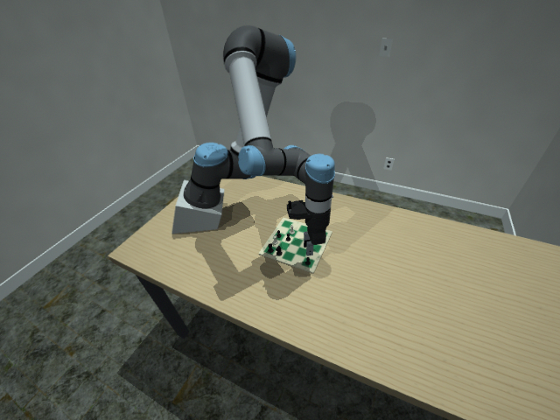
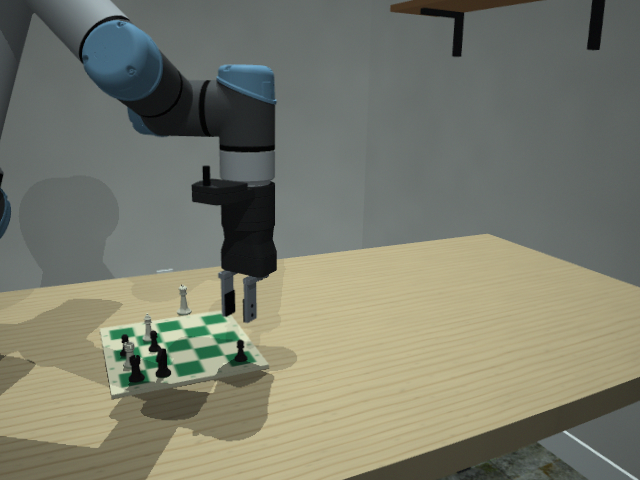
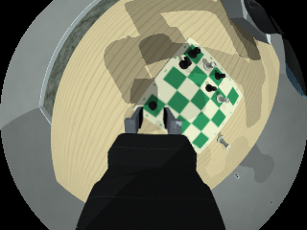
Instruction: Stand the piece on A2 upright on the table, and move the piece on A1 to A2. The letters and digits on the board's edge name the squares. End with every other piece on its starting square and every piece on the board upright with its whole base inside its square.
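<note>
The chessboard (image 1: 294, 248) (image 2: 203, 341) (image 3: 190, 89) lies flat; its edge labels are too small to read. A black pawn (image 1: 308, 262) (image 2: 240, 352) (image 3: 153, 105) stands upright on a green corner square, apart from the other pieces. A tall white piece (image 2: 183, 302) (image 3: 223, 142) stands upright on the table just off the board's far edge; the arm hides it in the top view. My gripper (image 1: 308, 248) (image 2: 238, 316) (image 3: 153, 113) points down with fingers apart and nothing between them. It hangs above the board's edge near the lone pawn, clear of it.
Several pieces stand at the board's other side: a black rook (image 2: 135, 370), a black knight (image 2: 162, 365), a white rook (image 2: 129, 356), two black pawns (image 1: 278, 234) (image 1: 288, 237) and a slim white piece (image 2: 147, 329). The wooden table (image 2: 413, 330) extends around the board.
</note>
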{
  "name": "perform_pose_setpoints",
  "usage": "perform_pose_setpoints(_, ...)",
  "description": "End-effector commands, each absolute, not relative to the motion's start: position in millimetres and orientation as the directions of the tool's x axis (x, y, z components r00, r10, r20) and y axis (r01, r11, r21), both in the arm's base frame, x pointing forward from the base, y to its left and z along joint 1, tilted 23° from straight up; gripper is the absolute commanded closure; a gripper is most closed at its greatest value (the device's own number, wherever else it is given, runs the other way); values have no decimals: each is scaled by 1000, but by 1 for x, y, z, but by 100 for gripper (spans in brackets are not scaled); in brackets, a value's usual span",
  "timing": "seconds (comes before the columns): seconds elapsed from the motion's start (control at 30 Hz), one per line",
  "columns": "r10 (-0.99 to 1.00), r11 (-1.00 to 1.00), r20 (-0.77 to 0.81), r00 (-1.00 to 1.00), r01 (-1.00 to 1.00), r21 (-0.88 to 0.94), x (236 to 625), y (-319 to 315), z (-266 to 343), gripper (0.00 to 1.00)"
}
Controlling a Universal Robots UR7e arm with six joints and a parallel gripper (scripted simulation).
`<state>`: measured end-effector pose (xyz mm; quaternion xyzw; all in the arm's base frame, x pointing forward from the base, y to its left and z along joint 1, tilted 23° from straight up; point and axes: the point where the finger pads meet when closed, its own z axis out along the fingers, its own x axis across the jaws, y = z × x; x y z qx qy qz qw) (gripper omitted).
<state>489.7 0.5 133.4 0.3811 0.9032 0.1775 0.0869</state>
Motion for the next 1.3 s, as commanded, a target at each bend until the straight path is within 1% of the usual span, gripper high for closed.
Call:
perform_pose_setpoints(0.0, 719, 646, -23, -694, 657, 387, 493, 2, 125, 32)
perform_pose_setpoints(0.6, 719, 646, -23, -694, 657, 387, 498, 6, 109, 32)
perform_pose_setpoints(1.27, 719, 646, -23, -694, 657, 387, 498, 7, 108, 32)
